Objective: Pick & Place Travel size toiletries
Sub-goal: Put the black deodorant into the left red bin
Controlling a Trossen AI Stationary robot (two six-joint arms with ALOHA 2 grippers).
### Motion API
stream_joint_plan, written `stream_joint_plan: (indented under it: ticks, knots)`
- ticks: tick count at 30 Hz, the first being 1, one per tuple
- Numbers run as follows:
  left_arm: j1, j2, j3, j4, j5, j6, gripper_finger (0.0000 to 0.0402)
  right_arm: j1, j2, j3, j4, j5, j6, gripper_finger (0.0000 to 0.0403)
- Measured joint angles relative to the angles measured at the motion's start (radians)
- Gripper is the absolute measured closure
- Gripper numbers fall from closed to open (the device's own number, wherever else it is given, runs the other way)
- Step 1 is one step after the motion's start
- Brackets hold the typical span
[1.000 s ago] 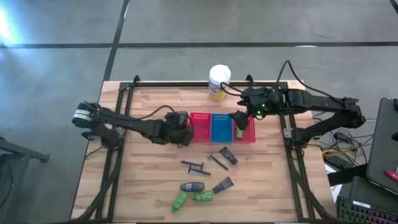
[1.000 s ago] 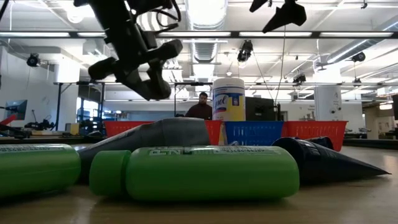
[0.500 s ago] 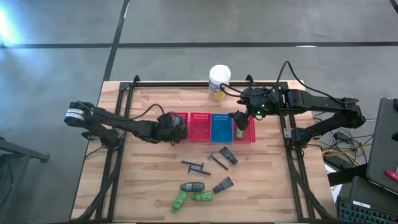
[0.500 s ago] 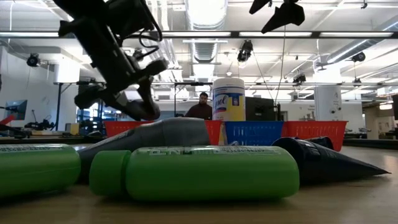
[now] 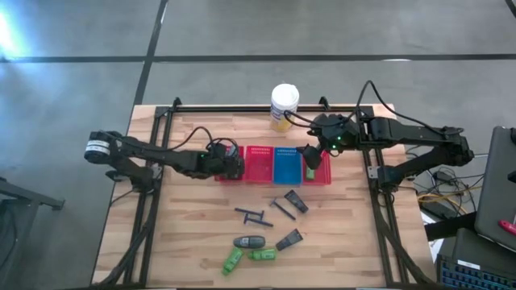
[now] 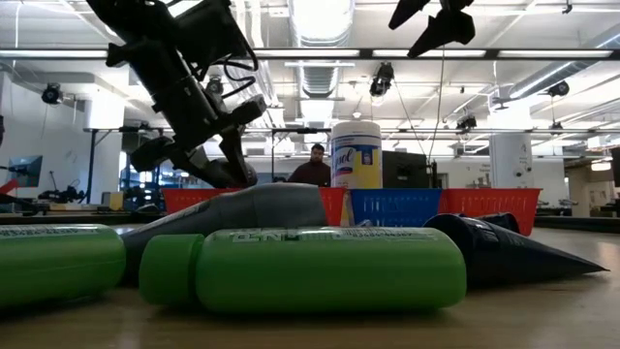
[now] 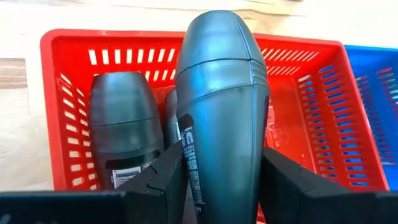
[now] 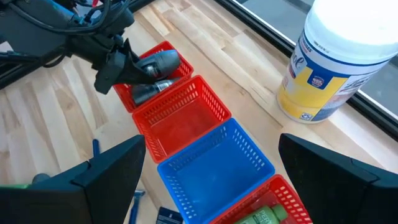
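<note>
Having come lower over the leftmost red basket [image 7: 62,124], the left gripper [image 7: 217,180] hovers there clamping a grey tube [image 7: 221,106], ready to drop it; right gripper [image 5: 310,157] waits open

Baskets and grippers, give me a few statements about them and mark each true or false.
1. The left gripper holds a grey oval tube. True.
2. The leftmost red basket has nothing in it. False: at least one grey tube lies in it.
3. The blue basket holds a green bottle. False: nothing shows in it; a green bottle lies in the red basket beside it.
4. The right gripper is open above the baskets' right end. True.
5. The white canister stands inside a basket. False: it stands on the table behind them.
</note>
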Motion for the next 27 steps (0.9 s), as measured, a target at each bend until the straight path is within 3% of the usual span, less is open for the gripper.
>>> stream_joint_plan:
  ticks: [11,27]
  knots:
    - [0.0,0.001,0.004,-0.001,0.014,0.06,0.0189,0.0,0.0,0.0,0.003,0.007,-0.008,0.0037]
    - [-0.017,0.001,0.024,0.005,0.058,0.111,0.0184,-0.001,0.0,0.0,0.003,0.009,-0.008,0.0037]
